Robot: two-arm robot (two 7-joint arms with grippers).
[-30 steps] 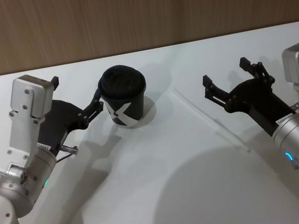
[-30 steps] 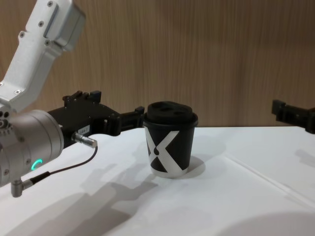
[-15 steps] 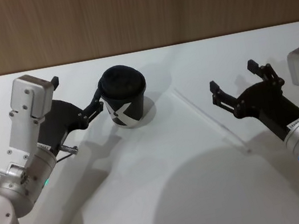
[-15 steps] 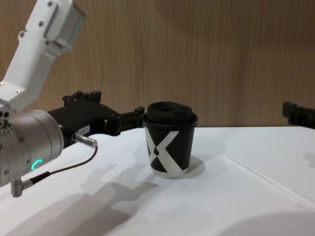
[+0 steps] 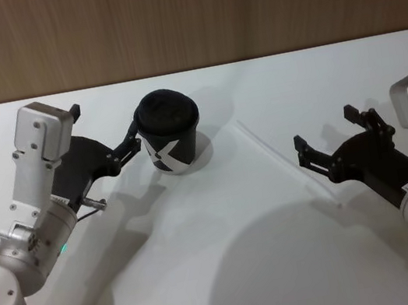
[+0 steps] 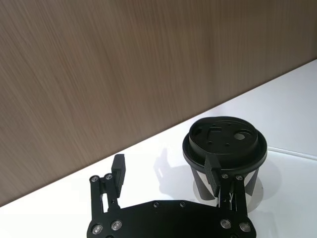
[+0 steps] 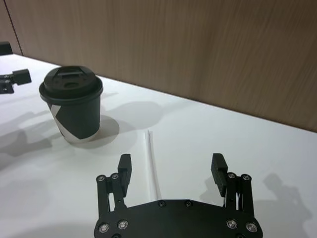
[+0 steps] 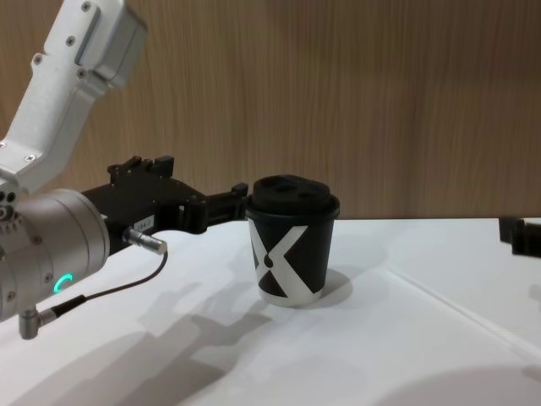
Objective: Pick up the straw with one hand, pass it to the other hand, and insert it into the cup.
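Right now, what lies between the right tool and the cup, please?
Only the straw, flat on the table, between right tool and cup, in the head view.

The cup [image 5: 170,131] stands upright on the tabletop [image 5: 231,258], left of centre and toward the far edge, where a wall panel [image 5: 180,14] rises behind it. The left gripper [image 5: 106,124] reaches in from the near left, with one spread finger just beside the cup's left side and the other farther left, well apart from the cup. The straw [image 5: 270,148] lies flat on the tabletop to the right of the cup and apart from it, running diagonally from its far end near the cup to its near end at the right. The right gripper [image 5: 323,126] comes in from the near right, its spread fingers pointing left over the straw's near end.
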